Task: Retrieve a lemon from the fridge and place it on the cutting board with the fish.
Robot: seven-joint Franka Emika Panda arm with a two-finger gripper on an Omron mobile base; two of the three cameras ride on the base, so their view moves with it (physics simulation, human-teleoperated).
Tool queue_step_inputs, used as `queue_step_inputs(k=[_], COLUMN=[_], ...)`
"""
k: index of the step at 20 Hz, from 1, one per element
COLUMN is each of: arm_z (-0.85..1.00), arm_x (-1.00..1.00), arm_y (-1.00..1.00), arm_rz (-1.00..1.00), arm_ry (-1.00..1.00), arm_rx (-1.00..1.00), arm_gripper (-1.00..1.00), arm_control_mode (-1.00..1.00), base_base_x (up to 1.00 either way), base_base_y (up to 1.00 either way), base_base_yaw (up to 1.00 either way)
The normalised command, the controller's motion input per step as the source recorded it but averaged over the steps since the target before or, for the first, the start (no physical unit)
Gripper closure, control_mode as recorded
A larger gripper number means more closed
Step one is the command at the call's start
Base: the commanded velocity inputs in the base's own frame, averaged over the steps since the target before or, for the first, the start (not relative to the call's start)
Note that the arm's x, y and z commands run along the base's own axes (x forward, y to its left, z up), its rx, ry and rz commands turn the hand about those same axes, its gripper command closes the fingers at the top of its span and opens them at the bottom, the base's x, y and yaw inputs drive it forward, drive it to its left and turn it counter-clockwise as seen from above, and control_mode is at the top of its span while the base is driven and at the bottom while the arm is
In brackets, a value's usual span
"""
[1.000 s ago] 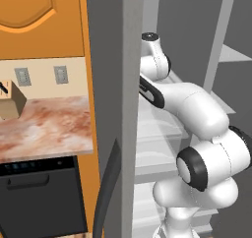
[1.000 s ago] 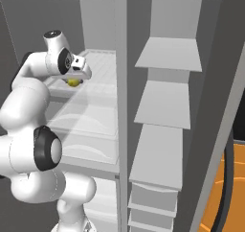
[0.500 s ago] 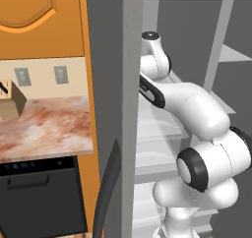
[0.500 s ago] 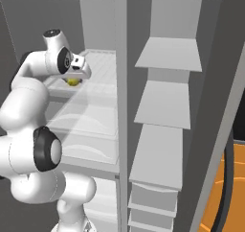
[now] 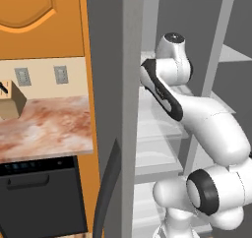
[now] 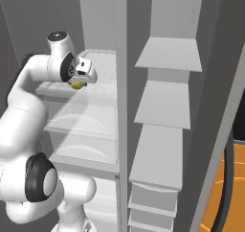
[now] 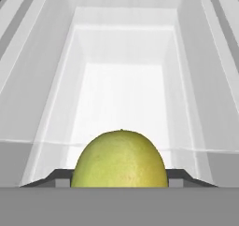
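I had the arm reaching into the open fridge (image 6: 158, 63), its wrist bent over the upper white shelf (image 6: 103, 68) of the left compartment. In the right base view the gripper (image 6: 78, 84) sat at about ten o'clock in the frame, pointing down at that shelf, with the lemon (image 6: 76, 85) tucked right under it between the fingers. From the hand camera the lemon (image 7: 119, 158) sat at six o'clock, yellow-green and rounded, with a dark fingertip (image 7: 55, 178) touching each side of it, so I read the fingers as clamped on the fruit. Behind it the white shelf (image 7: 123, 94) ran away toward twelve o'clock between pale walls. I could not tell whether the lemon rested on the shelf or hung just clear of it. In the left base view the arm's upper links stood at two o'clock inside the fridge (image 5: 125, 84), and a marbled counter (image 5: 44, 126) lay at nine o'clock above a black dishwasher (image 5: 42, 197).
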Motion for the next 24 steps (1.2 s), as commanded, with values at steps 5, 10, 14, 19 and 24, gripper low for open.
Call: queue_step_inputs(k=[5,10,14,19,24], arm_z=[0.57,0.21,-0.21,-0.24,-0.20], arm_x=[-0.99,-1.00,-1.00,-1.00,-1.00], arm_y=[-0.15,-0.10,-0.31,-0.41,-0.35], arm_rz=[-0.01,-0.01,0.00,0.00,0.00], arm_ry=[0.00,0.05,0.00,0.00,0.00], arm_rx=[0.00,0.00,0.00,0.00,-0.03], arm_gripper=[1.00,1.00,1.00,1.00,1.00], arm_control_mode=[-1.00,-1.00,-1.00,-1.00,-1.00], base_base_x=[0.00,0.00,0.00,0.00,0.00], base_base_y=[0.00,0.00,0.00,0.00,0.00], base_base_yaw=[0.00,0.00,0.00,0.00,0.00])
